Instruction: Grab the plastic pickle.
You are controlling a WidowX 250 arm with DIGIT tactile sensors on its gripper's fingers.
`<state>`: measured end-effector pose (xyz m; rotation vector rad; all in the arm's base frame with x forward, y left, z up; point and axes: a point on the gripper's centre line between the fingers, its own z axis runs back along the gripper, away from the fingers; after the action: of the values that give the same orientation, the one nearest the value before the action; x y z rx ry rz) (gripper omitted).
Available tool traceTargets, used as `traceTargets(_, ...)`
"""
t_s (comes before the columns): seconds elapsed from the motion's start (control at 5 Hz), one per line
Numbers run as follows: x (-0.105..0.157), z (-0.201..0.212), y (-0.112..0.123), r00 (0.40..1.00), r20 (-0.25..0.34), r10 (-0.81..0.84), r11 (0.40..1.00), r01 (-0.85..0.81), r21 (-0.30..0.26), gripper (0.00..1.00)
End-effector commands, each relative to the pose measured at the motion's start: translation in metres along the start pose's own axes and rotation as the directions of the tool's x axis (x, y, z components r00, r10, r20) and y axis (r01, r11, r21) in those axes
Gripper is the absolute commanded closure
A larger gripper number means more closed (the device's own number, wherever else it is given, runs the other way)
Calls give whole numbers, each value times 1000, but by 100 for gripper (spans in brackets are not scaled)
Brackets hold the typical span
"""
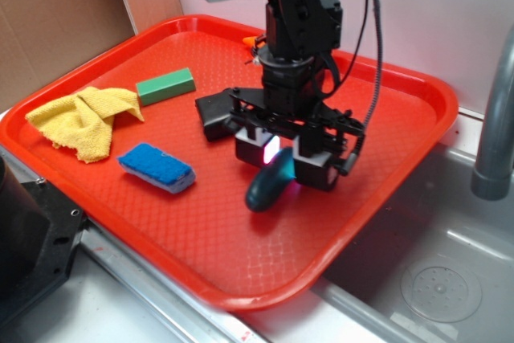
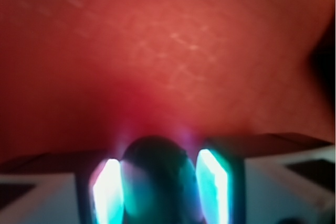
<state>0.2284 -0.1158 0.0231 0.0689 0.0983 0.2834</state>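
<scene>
Nearest to us in the exterior view lies the front rim of the red tray (image 1: pixel 241 299), set beside a grey sink (image 1: pixel 450 279). A little further in we see the pickle (image 1: pixel 269 182), dark teal, its lower end touching the tray floor and its upper end tilted up between the two pads of the gripper (image 1: pixel 283 155). In the wrist view we see the pickle (image 2: pixel 155 182) filling the gap between the glowing pads (image 2: pixel 109 190), which sit against its sides, so we read the pincer as closed to the pickle's width and holding it; the view is blurred, and we cannot tell how firm the hold is. To the left of the pickle, apart from it, lies a blue sponge (image 1: pixel 158 167). Further left and back we see a yellow cloth (image 1: pixel 84 118), crumpled, and just beyond it a green block (image 1: pixel 166 85). Behind the gripper, near the far rim, a bit of orange (image 1: pixel 251 41) shows, mostly hidden by the arm (image 1: pixel 301 30).
</scene>
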Motion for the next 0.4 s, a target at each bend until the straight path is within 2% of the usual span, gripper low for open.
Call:
traceTargets(0.0,28,91,37,971,58,-233,972,234,-12,100)
traceTargets(0.2,26,123,67,947,66,-315,949,316,-15,100)
